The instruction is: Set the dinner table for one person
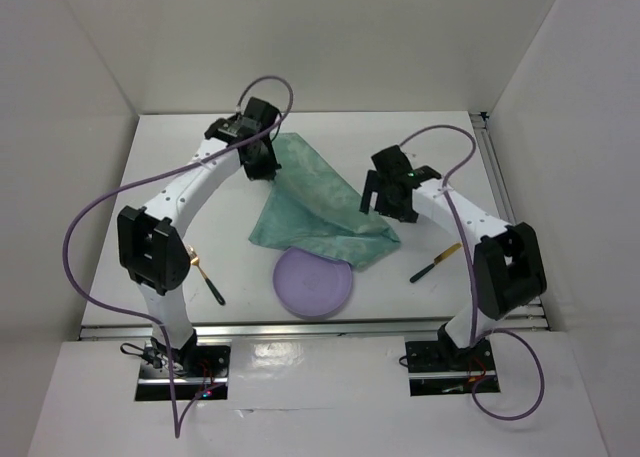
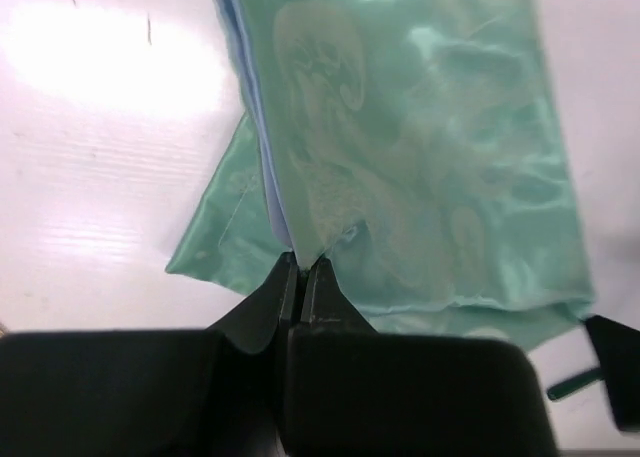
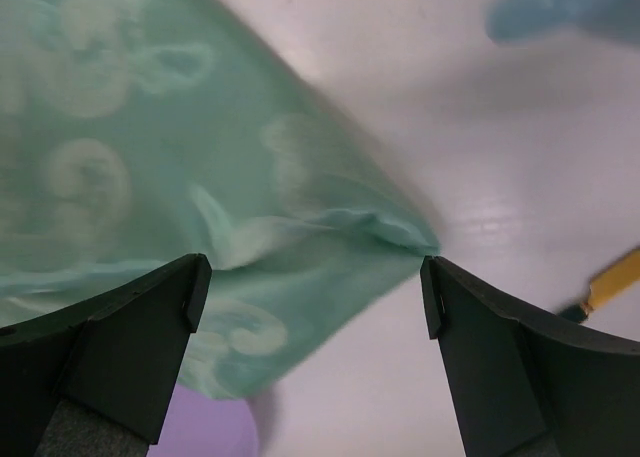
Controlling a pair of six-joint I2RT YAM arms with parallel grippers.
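While the left gripper [image 2: 300, 273] is clenched on a fold of the green placemat [image 1: 310, 202] at upper centre of the top view, the right gripper [image 3: 315, 287] hangs released above the cloth's lower right corner. The dinner table [image 1: 180, 147] fills the frame's middle, with 1 purple plate [image 1: 313, 283] at lower centre.

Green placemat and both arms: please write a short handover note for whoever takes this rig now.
Left gripper: shut on the placemat at its far end.
Right gripper: open, above its near right corner, holding nothing.
Placemat: crumpled, near edge overlapping the purple plate.
A utensil lies on the dinner table left of the plate, another right.
Done: nothing set yet.
Left, likely: flatten placemat, arrange plate and utensils.
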